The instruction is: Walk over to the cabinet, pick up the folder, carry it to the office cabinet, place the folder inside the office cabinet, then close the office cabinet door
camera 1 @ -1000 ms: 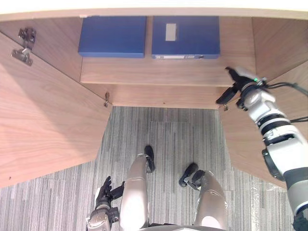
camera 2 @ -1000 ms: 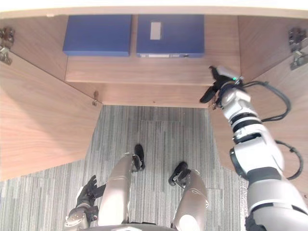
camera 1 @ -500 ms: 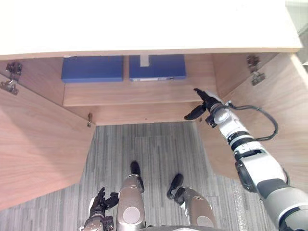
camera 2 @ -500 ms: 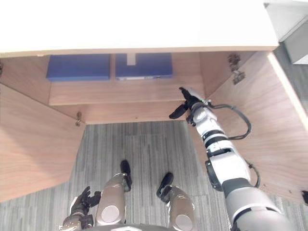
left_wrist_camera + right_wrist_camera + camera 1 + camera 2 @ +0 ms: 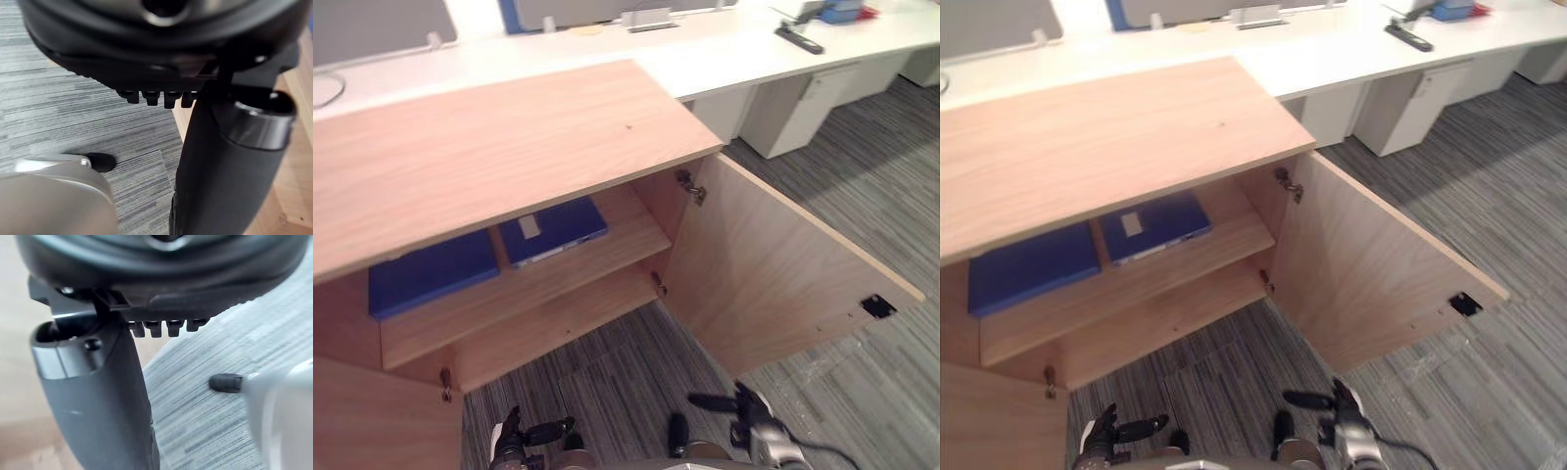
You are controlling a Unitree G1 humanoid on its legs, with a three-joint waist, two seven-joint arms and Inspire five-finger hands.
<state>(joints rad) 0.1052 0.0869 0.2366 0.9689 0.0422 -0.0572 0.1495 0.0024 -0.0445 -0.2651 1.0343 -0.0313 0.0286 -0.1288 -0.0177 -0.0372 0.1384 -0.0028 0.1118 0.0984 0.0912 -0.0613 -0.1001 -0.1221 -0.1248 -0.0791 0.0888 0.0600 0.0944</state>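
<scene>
- The folder (image 5: 553,228) lies flat on the upper shelf (image 5: 538,289) inside the cabinet (image 5: 499,137), just beside a second blue folder (image 5: 431,272) (which of the two is the task's own, I cannot tell).
- Placing looks done; closing is left, since the right door (image 5: 773,274) stands wide open.
- The left robot hand (image 5: 509,443) and right robot hand (image 5: 741,403) hang low before the cabinet, fingers relaxed, holding nothing.

No legible text — white label (image 5: 530,226) on folder (image 5: 560,223) unreadable
</scene>
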